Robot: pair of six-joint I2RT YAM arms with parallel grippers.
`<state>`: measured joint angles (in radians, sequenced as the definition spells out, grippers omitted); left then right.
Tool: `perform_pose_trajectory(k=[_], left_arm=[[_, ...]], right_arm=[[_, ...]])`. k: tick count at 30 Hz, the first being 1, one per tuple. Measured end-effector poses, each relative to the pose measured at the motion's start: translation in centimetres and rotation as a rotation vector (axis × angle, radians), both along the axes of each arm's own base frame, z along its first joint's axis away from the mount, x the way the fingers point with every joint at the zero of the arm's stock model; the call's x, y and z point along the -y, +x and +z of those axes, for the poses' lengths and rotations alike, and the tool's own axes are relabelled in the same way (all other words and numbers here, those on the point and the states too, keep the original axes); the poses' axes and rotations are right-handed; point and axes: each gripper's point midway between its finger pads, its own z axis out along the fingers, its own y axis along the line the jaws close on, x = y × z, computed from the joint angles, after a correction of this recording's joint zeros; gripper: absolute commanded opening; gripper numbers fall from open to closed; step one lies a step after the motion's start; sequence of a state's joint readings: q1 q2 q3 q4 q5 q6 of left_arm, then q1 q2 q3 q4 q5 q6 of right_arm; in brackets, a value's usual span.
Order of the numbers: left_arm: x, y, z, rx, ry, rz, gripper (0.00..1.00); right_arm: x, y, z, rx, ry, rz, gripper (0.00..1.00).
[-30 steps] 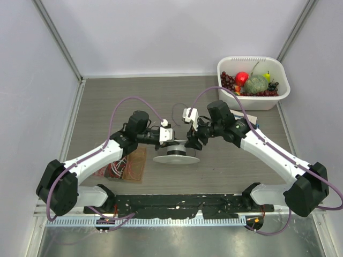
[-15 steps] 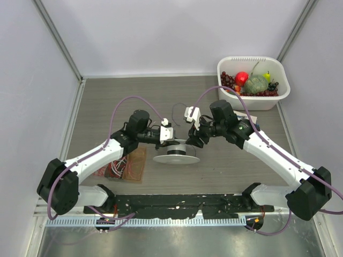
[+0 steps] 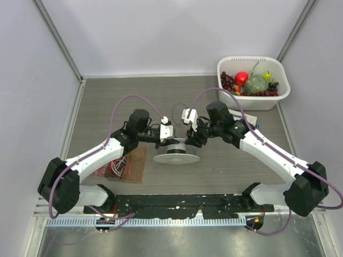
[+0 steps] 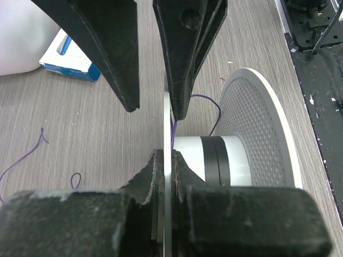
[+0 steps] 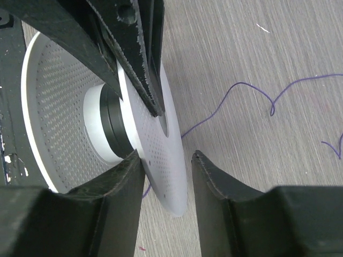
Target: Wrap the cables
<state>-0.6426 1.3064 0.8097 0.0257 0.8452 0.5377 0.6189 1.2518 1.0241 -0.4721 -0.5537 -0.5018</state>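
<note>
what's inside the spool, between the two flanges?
A white hub with a dark band; one thin strand of the cable loops out. The hub's lower part is hidden behind the left gripper, clamped on the near flange.

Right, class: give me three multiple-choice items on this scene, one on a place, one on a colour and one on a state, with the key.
1. Where on the table does the white tub of fruit stand?
A. near left corner
B. far right corner
C. in the middle

2. What colour is the thin wire lying loose beside the spool?
A. purple
B. yellow
C. white

3. How does the left gripper stand?
A. open, clear of the spool
B. shut on the spool's thin flange
C. shut on the wire alone

Key:
1 B, as the top view shows the tub against the far right edge.
2 A, as both wrist views show a purple thread on the wood.
3 B, as the left wrist view shows its fingers pinching the flange edge.
</note>
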Motion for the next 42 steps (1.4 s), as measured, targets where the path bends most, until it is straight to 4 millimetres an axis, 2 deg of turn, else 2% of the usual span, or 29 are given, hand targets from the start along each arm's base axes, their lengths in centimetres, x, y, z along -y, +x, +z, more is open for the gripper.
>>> perform_pose_trajectory(k=[7, 11, 18, 19, 21, 22, 23, 25, 26, 29, 32, 37, 42], left_arm=[[0.0, 0.1, 0.0, -0.008, 0.0, 0.005, 0.0], [0.0, 0.3, -0.1, -0.011, 0.002, 0.012, 0.0], [0.0, 0.6, -0.1, -0.027, -0.002, 0.027, 0.0], [0.0, 0.6, -0.1, -0.028, -0.003, 0.028, 0.0], [0.0, 0.7, -0.1, -0.032, -0.003, 0.035, 0.0], [0.0, 0.8, -0.1, -0.036, -0.004, 0.041, 0.0], [0.1, 0.9, -0.2, -0.042, -0.004, 0.044, 0.0], [-0.1, 1.0, -0.3, -0.063, -0.003, 0.056, 0.0], [-0.2, 0.8, -0.6, -0.091, 0.001, 0.053, 0.05], [-0.3, 0.7, -0.6, -0.114, -0.002, 0.051, 0.37], [-0.3, 0.8, -0.6, -0.098, -0.002, 0.048, 0.5], [-0.2, 0.8, -0.6, -0.084, -0.004, 0.042, 0.5], [-0.1, 0.8, -0.6, -0.086, -0.006, 0.041, 0.39]], right_arm=[[0.0, 0.0, -1.4, -0.012, -0.009, 0.001, 0.4], [-0.3, 0.2, -1.7, -0.016, -0.007, 0.003, 0.34], [-0.6, 0.3, -2.1, -0.019, 0.006, 0.01, 0.32], [-0.7, 0.3, -2.2, -0.019, 0.008, 0.011, 0.3], [-0.8, 0.4, -2.4, -0.02, 0.01, 0.013, 0.2], [-0.9, 0.4, -2.6, -0.021, 0.011, 0.014, 0.08], [-0.9, 0.4, -2.6, -0.018, 0.012, 0.017, 0.01], [-1.0, 0.3, -2.7, 0.01, 0.006, 0.054, 0.01], [-1.1, 0.0, -3.0, 0.013, 0.001, 0.071, 0.01], [-1.2, -0.1, -3.1, 0.021, 0.002, 0.087, 0.01], [-1.3, -0.1, -3.2, 0.0, 0.005, 0.073, 0.01], [-1.4, 0.1, -3.2, -0.005, 0.011, 0.06, 0.01], [-1.3, 0.1, -3.2, -0.01, 0.013, 0.054, 0.01]])
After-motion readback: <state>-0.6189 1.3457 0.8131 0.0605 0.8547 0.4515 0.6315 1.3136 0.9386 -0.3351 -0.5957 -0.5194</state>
